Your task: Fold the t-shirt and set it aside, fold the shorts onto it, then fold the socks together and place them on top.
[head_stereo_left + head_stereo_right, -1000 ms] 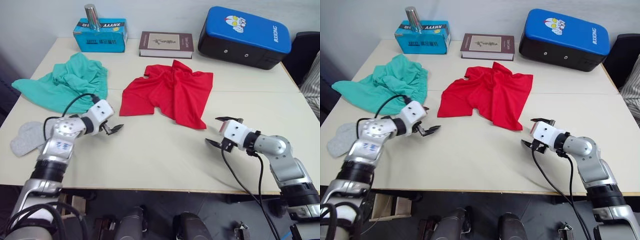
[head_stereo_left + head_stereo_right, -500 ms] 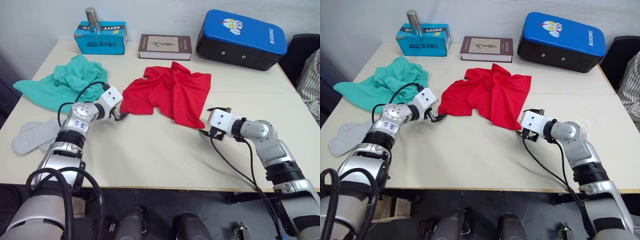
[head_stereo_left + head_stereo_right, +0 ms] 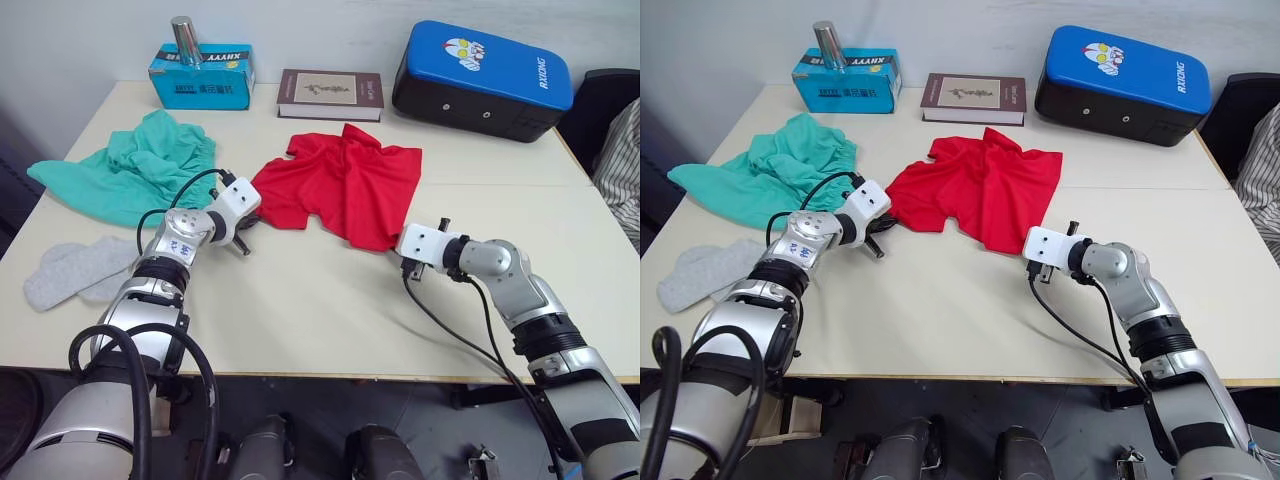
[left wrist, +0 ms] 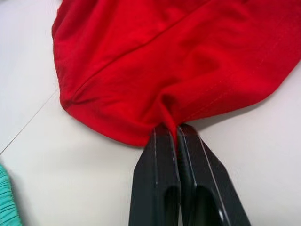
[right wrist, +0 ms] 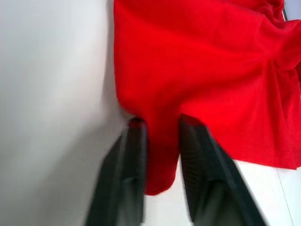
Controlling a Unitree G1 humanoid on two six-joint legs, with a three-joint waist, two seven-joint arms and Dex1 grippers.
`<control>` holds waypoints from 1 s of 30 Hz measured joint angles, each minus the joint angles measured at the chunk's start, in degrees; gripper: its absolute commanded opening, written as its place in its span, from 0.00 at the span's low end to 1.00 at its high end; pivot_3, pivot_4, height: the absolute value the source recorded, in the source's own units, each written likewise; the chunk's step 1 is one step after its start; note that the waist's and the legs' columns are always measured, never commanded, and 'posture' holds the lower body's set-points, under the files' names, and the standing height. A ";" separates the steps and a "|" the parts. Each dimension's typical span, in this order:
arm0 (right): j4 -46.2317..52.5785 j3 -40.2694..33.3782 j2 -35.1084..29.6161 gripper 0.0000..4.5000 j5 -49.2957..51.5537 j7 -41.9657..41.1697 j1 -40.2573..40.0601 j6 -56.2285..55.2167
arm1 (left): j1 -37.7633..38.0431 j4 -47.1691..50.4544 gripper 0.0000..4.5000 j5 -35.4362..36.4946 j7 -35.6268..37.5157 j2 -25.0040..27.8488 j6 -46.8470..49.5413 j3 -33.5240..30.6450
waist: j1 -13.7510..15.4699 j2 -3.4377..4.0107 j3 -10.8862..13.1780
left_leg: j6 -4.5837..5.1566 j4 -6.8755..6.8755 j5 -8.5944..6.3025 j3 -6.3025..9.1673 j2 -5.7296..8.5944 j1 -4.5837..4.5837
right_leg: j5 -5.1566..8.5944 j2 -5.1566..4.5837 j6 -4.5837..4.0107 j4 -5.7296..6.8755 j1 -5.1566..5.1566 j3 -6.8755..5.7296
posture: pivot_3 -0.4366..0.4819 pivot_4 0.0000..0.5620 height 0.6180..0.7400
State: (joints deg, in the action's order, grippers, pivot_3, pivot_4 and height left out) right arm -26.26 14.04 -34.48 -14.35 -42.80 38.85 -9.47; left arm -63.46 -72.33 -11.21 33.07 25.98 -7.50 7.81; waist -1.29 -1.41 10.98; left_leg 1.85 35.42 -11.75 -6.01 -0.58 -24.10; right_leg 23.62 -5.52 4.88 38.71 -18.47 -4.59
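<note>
Left wrist view: left pincer clenched on t-shirt hem, on table.

Left gripper: two black fingers pressed together, pinching a fold of the t-shirt's hem. T-shirt: red, rumpled, spread beyond the fingertips. Tabletop: pale, a thin seam line running beside the gripper. Shorts: teal edge, well off to the side.
</note>
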 measured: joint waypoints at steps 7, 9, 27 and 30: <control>3.56 -0.97 -2.72 0.01 0.66 -0.69 -2.82 -0.93 | 2.40 1.99 0.00 2.69 4.59 1.73 -0.54 -3.47 | -0.40 0.00 0.00 | -0.02 -0.14 -0.01 -0.02 0.00 -0.04 | 0.00 0.01 0.00 -0.07 -0.09 -0.01 | 0.48 0.27 1.00; 6.59 -2.35 -4.56 0.01 2.26 -1.67 -4.41 -1.29 | 5.39 5.98 0.00 4.81 8.13 2.55 -0.86 -4.94 | -0.40 0.00 0.00 | -0.07 -0.18 -0.04 -0.01 -0.01 -0.05 | 0.00 0.02 0.00 -0.09 -0.11 -0.01 | 0.48 0.27 1.00; 15.89 -15.14 -20.17 0.01 12.35 -9.30 -30.63 -6.35 | 60.85 83.23 0.00 25.94 24.78 19.77 23.48 -17.79 | -0.29 0.08 0.10 | 0.10 -0.37 -0.26 0.10 -0.04 -0.06 | 0.01 0.02 -0.03 -0.91 0.27 0.03 | 0.48 0.27 1.00; 16.45 -16.14 -21.71 0.01 12.90 -10.01 -33.92 -7.99 | 66.82 89.48 0.00 27.94 25.08 20.47 25.25 -20.30 | -0.24 0.09 0.10 | 0.12 -0.38 -0.29 0.13 -0.04 -0.02 | 0.02 0.03 -0.04 -0.98 0.37 0.01 | 0.48 0.27 1.00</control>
State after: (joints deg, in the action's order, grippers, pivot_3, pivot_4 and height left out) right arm -9.81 -2.10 -56.19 -1.46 -52.81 4.92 -17.47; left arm 3.36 17.14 16.73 58.15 46.45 17.75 -12.49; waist -1.52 -1.32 11.09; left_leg 1.97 35.04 -12.04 -5.88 -0.63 -24.11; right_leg 23.64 -5.49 4.84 37.73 -18.10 -4.58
